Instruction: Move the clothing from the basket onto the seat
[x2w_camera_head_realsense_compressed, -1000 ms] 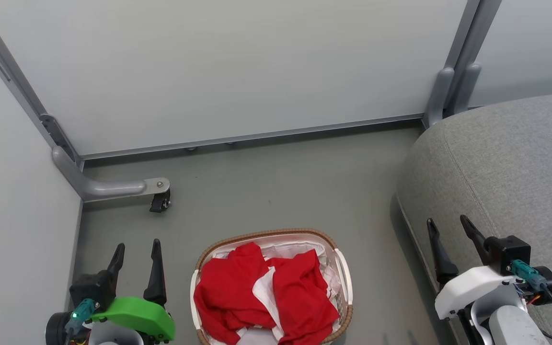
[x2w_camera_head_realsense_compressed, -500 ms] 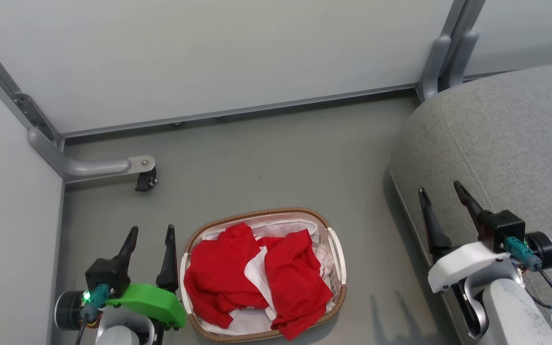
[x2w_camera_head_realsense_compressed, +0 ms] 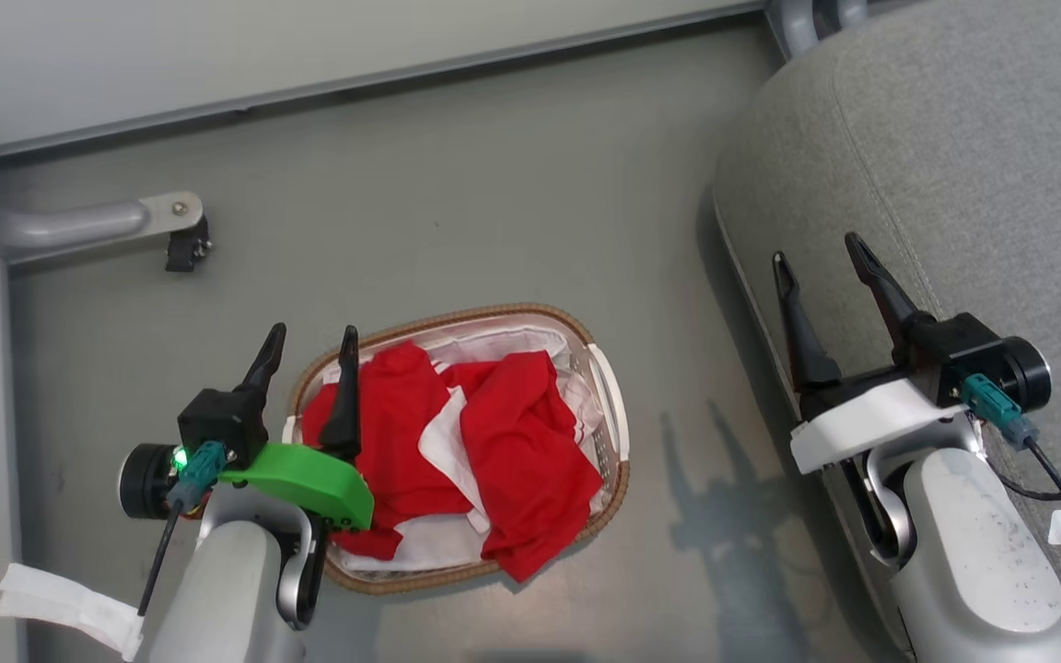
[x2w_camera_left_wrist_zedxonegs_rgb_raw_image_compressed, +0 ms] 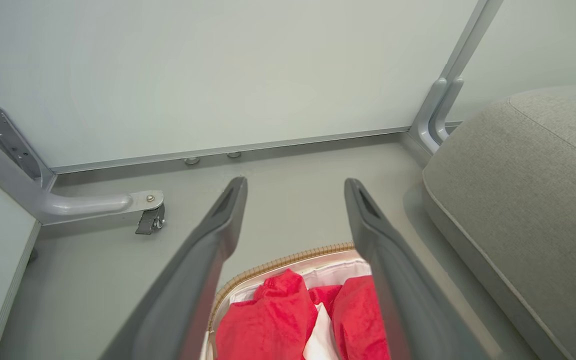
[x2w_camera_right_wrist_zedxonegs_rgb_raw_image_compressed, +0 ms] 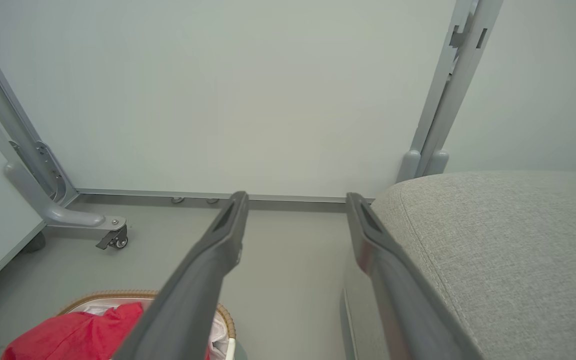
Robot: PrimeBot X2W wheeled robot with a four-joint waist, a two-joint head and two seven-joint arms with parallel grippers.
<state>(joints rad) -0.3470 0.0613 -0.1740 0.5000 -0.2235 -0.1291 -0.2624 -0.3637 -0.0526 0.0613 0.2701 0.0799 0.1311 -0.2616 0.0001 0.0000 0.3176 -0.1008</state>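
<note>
1. the basket (x2w_camera_head_realsense_compressed: 484, 313) stands on the grey floor (x2w_camera_head_realsense_compressed: 494, 184) in the lower middle of the head view, with its brown woven rim showing all round.
2. the clothing (x2w_camera_head_realsense_compressed: 521, 442) lies heaped inside the basket. it is red with white patches and rests on a white liner (x2w_camera_head_realsense_compressed: 494, 345). one red fold hangs over the rim at the basket's lower edge.
3. the left pincer (x2w_camera_head_realsense_compressed: 313, 330) is at the lower left of the head view, with its jaws spread wide and nothing between them. one finger crosses the basket's left rim and the red cloth in the picture, and the other lies over bare floor. in the left wrist view the basket's far rim and the red cloth show at the bottom, between the two fingers.
4. the right pincer (x2w_camera_head_realsense_compressed: 815, 249) is at the right of the head view, also gaping and empty, with its fingers over the left edge of the seat (x2w_camera_head_realsense_compressed: 973, 166).
5. the seat fills the upper right of the head view, and a strip of floor separates it from the basket.
6. a grey metal leg with a caster (x2w_camera_head_realsense_compressed: 182, 249) sits at the upper left of the head view.
</note>
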